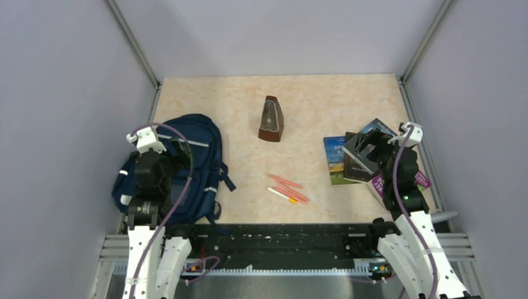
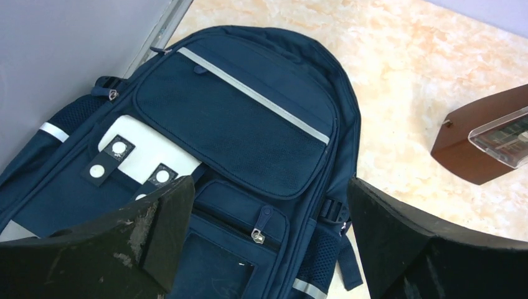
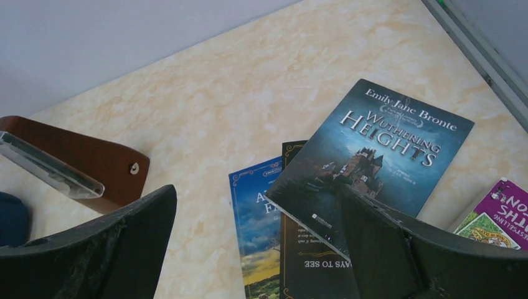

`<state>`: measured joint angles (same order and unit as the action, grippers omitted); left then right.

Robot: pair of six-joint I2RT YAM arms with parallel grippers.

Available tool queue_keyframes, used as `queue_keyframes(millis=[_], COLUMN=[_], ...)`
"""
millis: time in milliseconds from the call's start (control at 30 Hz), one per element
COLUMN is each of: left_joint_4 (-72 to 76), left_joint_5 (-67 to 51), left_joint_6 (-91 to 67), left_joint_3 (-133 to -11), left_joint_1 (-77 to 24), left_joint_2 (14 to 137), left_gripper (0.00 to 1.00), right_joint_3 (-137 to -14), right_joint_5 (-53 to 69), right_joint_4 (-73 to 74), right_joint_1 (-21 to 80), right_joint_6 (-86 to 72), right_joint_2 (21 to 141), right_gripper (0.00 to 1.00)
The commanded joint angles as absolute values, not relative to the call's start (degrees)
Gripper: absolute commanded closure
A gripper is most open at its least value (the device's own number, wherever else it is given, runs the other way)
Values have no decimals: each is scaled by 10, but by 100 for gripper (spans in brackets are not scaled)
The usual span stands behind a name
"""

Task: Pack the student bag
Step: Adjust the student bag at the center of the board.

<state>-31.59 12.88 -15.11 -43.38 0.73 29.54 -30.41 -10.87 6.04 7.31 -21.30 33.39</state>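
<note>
Black-fingered, the left gripper [image 2: 268, 205] is hovering with its jaws spread wide and holding nothing, just over the student bag [image 2: 249, 124], which is lying flat on the table's [image 1: 324, 99] near left side. The right gripper [image 3: 258, 205] is likewise gaping empty above overlapping books [image 3: 380, 149]. Orange pens [image 1: 287, 189] are lying between them, and a brown metronome [image 1: 271, 118] is sitting farther back.

The bag [image 1: 187, 162] lies at the left edge of the table [image 1: 311, 93], beside the side rail. The metronome [image 1: 272, 118] sits mid-table, right of the bag. The pens [image 1: 287, 188] lie together in front of it, near the front edge. At the right, the books [image 1: 358, 156] overlap: one rests on two others, with a fourth just right of them.
</note>
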Motion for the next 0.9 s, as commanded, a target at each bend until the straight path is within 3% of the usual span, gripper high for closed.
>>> queue_keyframes(millis=[0, 167, 433, 867], left_joint_4=[-317, -313, -313, -394], left_joint_5=[119, 119, 24, 78], left_joint_6=[-162, -149, -123, -121], left_joint_3=[-456, -455, -505, -768], left_joint_1=[11, 11, 5, -118], left_joint_2=[325, 376, 505, 871], left_gripper=[3, 3, 6, 6], right_joint_3=[-310, -317, -304, -317], right_joint_5=[-147, -164, -128, -119], right_joint_4=[57, 63, 44, 87], right_joint_1=[67, 67, 67, 67], right_joint_6=[-232, -242, -260, -251], right_joint_2=[327, 319, 305, 283], right_gripper=[1, 1, 1, 1])
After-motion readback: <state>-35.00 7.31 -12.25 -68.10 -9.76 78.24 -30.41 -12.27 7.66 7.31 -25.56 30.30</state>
